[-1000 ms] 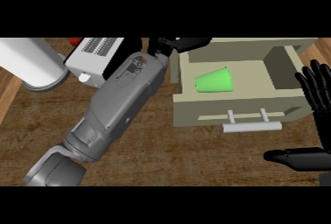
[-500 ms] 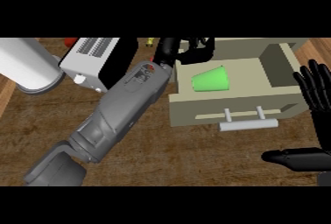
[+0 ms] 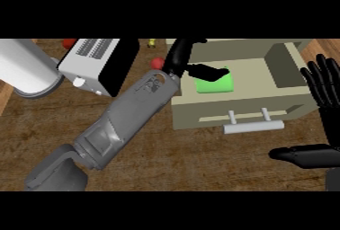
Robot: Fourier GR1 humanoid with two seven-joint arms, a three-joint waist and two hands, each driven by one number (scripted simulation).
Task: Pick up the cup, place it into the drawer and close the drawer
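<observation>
**Cup is in the drawer; closing is left**

At the lower right of the frame, the right hand point(image 3: 323, 117) rests open near the edge, with straight fingers pointing up and the thumb out to the side. It holds nothing.

A little higher, in the middle right, the pale handle point(image 3: 253, 126) sits on the front of the drawer point(image 3: 287, 68), which is still pulled out. From the lower left the grey left forearm goes diagonally up to the drawer. The left hand point(image 3: 191, 64) is over the inside of the drawer, only its thumb reaching out to the right above the green cup point(image 3: 219, 84). Whether it touches the cup cannot be told.

The cup lies inside the drawer, so placing seems done. Drawing the hand away and pushing the drawer shut are left.

At the upper left stand a white toaster point(image 3: 96, 63) and a white cylinder point(image 3: 26, 67).
</observation>
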